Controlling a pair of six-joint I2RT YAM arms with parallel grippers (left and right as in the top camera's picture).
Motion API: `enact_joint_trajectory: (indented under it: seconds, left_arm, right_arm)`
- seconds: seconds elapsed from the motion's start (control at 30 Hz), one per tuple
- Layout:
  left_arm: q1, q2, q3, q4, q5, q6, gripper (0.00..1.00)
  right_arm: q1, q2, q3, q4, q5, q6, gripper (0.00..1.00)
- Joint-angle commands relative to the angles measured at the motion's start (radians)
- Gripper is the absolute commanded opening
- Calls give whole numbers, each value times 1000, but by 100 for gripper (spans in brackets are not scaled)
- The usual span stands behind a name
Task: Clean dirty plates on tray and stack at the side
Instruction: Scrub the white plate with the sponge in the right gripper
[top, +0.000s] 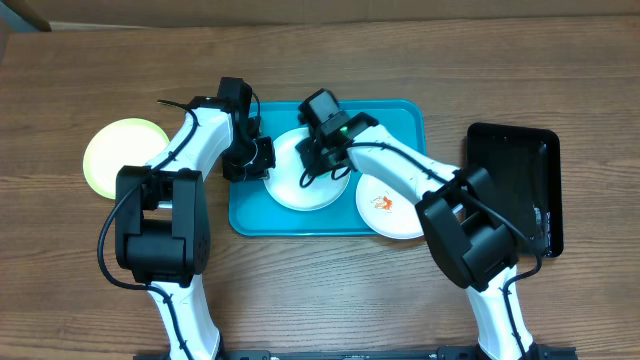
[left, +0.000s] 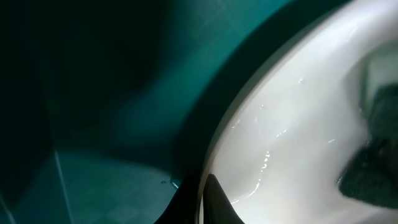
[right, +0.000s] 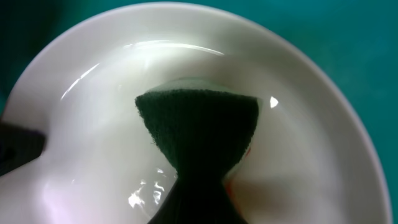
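A white plate (top: 300, 182) lies on the left half of the turquoise tray (top: 400, 118). My left gripper (top: 250, 160) is shut on that plate's left rim (left: 261, 124), one finger on each side. My right gripper (top: 322, 152) is shut on a dark green sponge (right: 198, 127) pressed into the plate's centre (right: 99, 137); a small orange-red smear shows beside the sponge. A second white plate (top: 392, 208) with an orange smear sits on the tray's right front corner. A pale yellow-green plate (top: 122, 155) lies on the table to the left.
A glossy black tray (top: 512, 180) lies on the table to the right of the turquoise tray. The wooden table (top: 320, 290) stretches in front of the trays.
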Motion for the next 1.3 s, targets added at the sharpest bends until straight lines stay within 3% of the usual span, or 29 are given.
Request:
enact_joint_trajectory:
  seconds: [0.0, 0.3, 0.67, 0.87, 1.03, 1.27]
  left_arm:
    - [-11, 11, -15, 10, -12, 7, 4]
    - [-10, 11, -15, 7, -13, 7, 4]
    - [-10, 11, -15, 6, -13, 8, 4]
    - [-10, 11, -15, 7, -13, 8, 4]
    - [-10, 11, -15, 13, -13, 7, 4]
    - [-10, 11, -15, 14, -12, 7, 4]
  right_arm:
    - [63, 32, -24, -79, -72, -21, 4]
    - [27, 32, -24, -298, 139, -20, 4]
    - [-101, 30, 34, -194, 211, 13, 4]
    - [-128, 30, 49, -53, 98, 11, 4]
    - [-100, 30, 49, 32, -177, -2, 4]
    - [-10, 30, 49, -47, -327, -89, 4]
